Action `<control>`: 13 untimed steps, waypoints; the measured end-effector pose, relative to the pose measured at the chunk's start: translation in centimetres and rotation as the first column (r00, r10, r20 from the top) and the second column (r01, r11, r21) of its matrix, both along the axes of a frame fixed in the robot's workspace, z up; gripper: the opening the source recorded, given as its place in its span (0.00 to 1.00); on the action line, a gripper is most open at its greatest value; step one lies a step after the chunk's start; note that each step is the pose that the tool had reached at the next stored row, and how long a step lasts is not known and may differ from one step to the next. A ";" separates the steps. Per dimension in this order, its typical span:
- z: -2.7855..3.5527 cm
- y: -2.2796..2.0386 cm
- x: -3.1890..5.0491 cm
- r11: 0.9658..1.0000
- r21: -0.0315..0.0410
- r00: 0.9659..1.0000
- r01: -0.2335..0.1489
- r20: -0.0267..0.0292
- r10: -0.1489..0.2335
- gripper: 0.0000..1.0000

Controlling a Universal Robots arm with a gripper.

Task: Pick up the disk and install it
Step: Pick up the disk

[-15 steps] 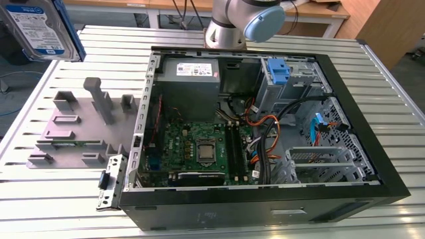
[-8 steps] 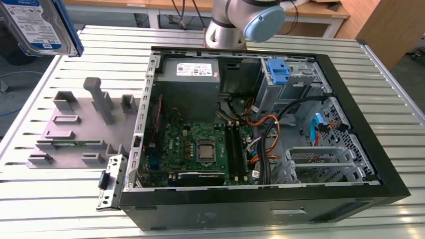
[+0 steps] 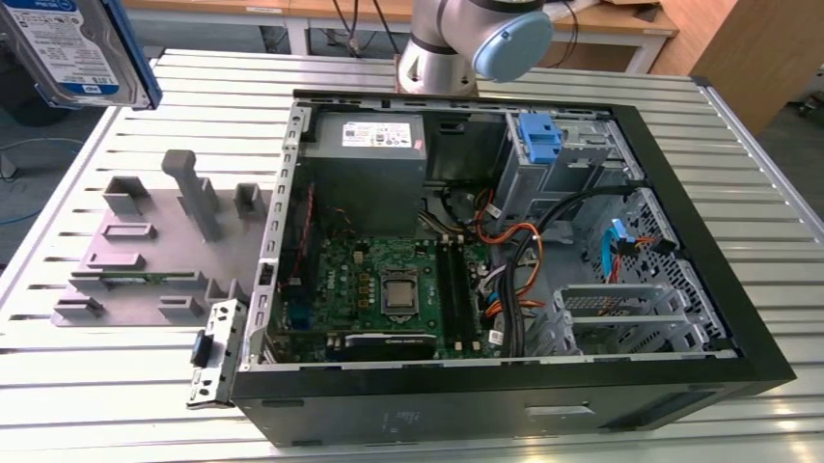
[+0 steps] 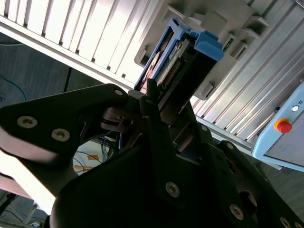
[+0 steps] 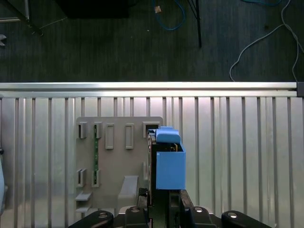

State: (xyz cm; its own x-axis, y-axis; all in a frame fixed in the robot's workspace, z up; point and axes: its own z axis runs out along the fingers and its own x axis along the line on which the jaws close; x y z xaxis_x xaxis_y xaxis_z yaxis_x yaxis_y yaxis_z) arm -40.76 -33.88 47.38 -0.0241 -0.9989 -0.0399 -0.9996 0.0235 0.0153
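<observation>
The gripper (image 4: 156, 100) has its jaws clamped on one end of the disk (image 3: 80, 46), which hangs in the air above the grey rack (image 3: 154, 241), touching neither it nor the worktop (image 3: 116, 386). In the exterior view the disk stands upright with its label face outward and a blue rail down its edge. In both wrist views it runs straight out from between the jaws, with its blue carrier tab at the far end.

That end-on hold probably leaves the rails and the free end clear, so that the carrier can later slide into a bay without the jaws fouling it.

In the first wrist view the disk (image 5: 169, 164) hangs over the slotted edge of the rack (image 5: 118, 156). The rack's upright posts and slots look made to stand parts on edge, where the jaws can close on them from above. None of its slots can be seen holding a drive now.

The case (image 3: 515, 241) lies on its side just beside the rack, to the exterior view's right of it. Its panel is off, so its bays open upward within reach of the arm (image 3: 470, 39). A lone blue bracket (image 3: 541, 140) sits at the side of the case farthest from the rack.

The disk is picked up but not installed.
</observation>
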 end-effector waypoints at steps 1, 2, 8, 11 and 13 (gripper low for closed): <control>0.00 0.00 0.00 1.000 0.000 1.000 0.000 0.000 0.000 0.35; 0.00 0.00 0.00 1.000 0.000 1.000 0.000 0.000 0.000 0.35; 0.01 0.00 0.00 1.000 0.000 1.000 0.000 0.000 0.000 0.35; 0.00 0.00 0.00 1.000 0.000 1.000 0.000 0.000 0.000 0.35; 0.01 0.01 0.06 1.000 0.000 1.000 0.000 0.000 0.000 0.35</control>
State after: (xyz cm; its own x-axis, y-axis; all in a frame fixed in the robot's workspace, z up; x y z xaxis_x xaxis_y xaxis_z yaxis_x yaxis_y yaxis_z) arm -40.70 -33.87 47.39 -0.0242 -0.9989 -0.0396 -0.9996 0.0236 0.0155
